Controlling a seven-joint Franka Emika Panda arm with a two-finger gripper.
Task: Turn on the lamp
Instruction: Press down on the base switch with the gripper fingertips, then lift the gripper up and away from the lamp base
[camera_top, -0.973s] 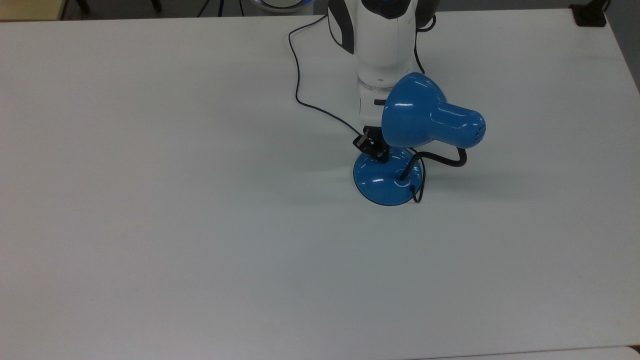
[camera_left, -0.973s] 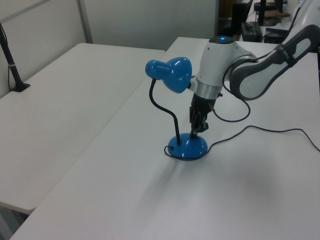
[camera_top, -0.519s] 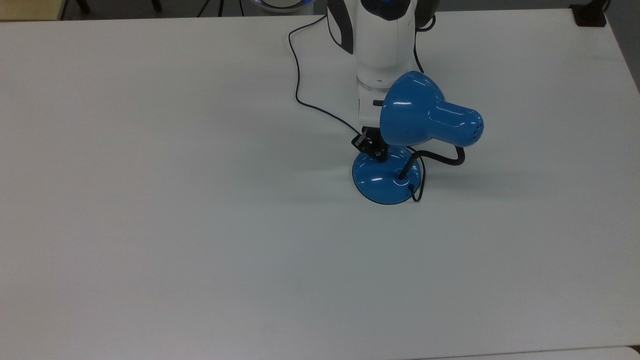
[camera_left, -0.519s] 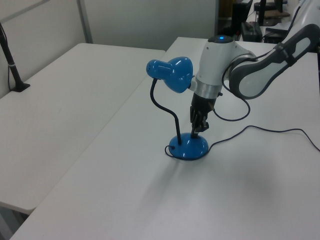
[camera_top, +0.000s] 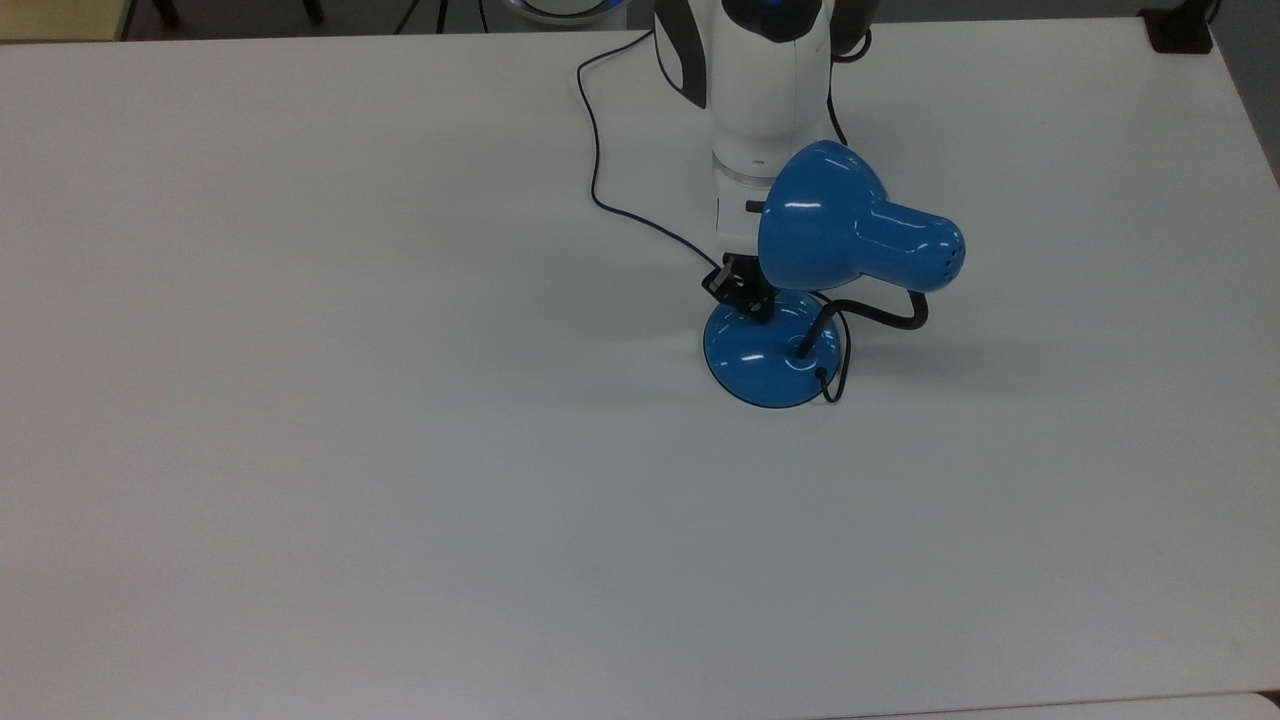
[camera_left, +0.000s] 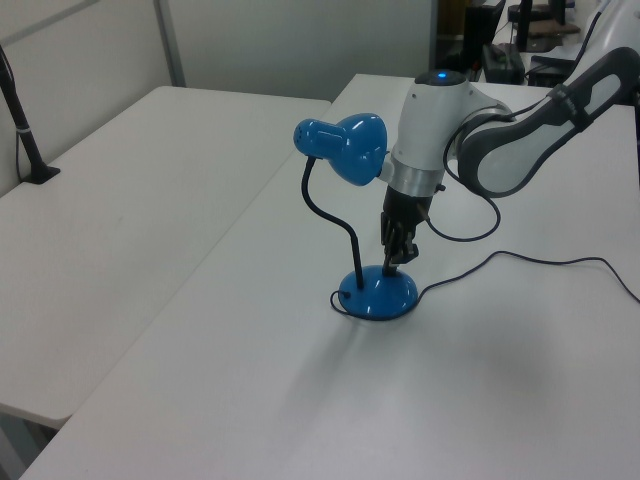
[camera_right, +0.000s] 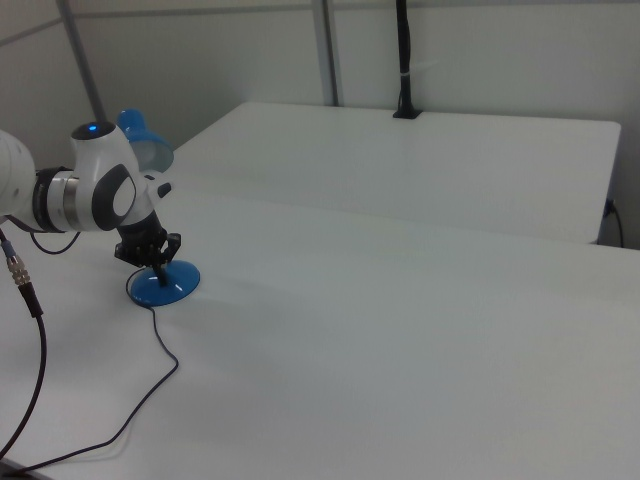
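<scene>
In the top view you see the glossy blue desk lamp with its bell-shaped shade, black bent gooseneck and round blue base standing on the plain white table, right of centre and toward the far edge. The shade lies roughly level with its long axis across the picture: the wide mouth faces the top view's left and the narrow vented end points to the top view's right. The gooseneck rises from the base, loops out to the top view's right and joins the narrow end. The black two-finger gripper on the white arm comes down from the top edge and its tip meets the upper left rim of the base, partly under the shade; you cannot tell here whether the fingers are parted or together. A thin black cord runs from the base across the table toward the top edge.

In the left view, the lamp stands well to the right of the seam between two white tables. The shade's mouth faces the left view's right, toward the arm, and the narrow end points to the left view's left. The gripper points straight down, its tip on top of the base.

In the right view, the gripper presses on the base at the right view's left, and the shade peeks out behind the arm.
</scene>
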